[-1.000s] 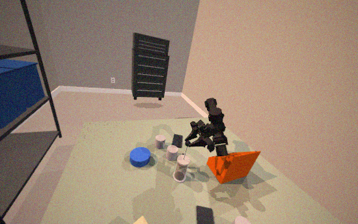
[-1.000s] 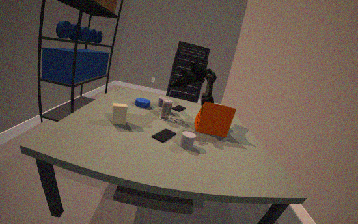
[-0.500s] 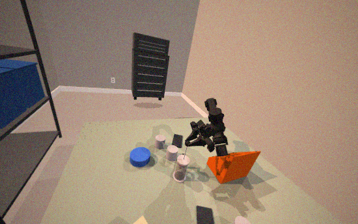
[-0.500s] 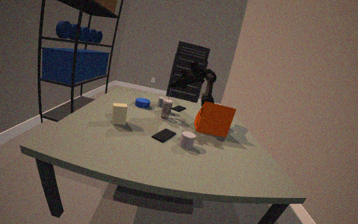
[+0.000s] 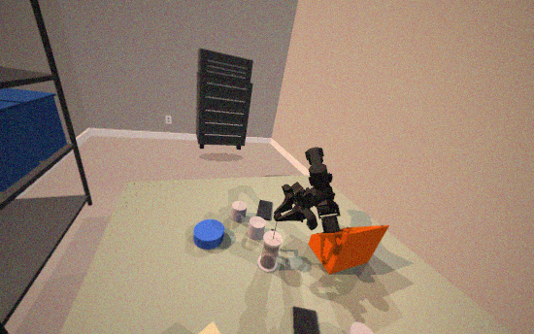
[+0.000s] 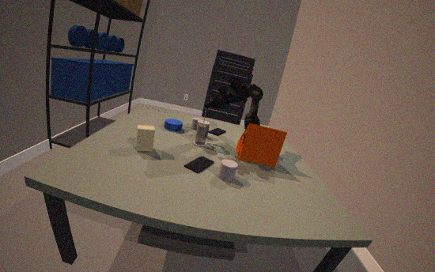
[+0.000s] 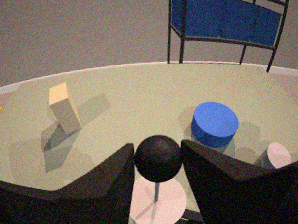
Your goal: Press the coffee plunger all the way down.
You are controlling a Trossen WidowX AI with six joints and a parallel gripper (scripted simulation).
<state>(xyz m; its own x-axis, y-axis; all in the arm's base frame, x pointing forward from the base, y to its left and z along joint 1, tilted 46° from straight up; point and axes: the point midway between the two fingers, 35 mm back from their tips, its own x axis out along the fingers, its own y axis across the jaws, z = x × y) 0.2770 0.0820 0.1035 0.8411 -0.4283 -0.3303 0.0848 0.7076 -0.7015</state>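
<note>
The black two-fingered tool (image 7: pixel 158 163) is clenched on the round black knob (image 7: pixel 158 157) of the plunger, whose thin rod rises from the clear cylindrical coffee press (image 5: pixel 270 250) standing upright on the pale green desk (image 5: pixel 146 272), near a flat blue cylinder (image 5: pixel 209 234).

From my feed I see a room corner where a grey wall (image 5: pixel 136 58) meets a beige wall (image 5: pixel 413 97), with a white baseboard (image 5: pixel 146 134) running along the pinkish floor (image 5: pixel 146 160). A dark drawer cabinet (image 5: pixel 224 99) stands against the grey wall, a white outlet (image 5: pixel 168 119) just beside it. A black metal shelf rack (image 6: pixel 91 59) holds a big blue box (image 6: pixel 91 78) — and blue cylinders (image 6: pixel 95 37) above it. The pale green table (image 6: pixel 198 205) rests on dark legs (image 6: pixel 59 229).
</note>
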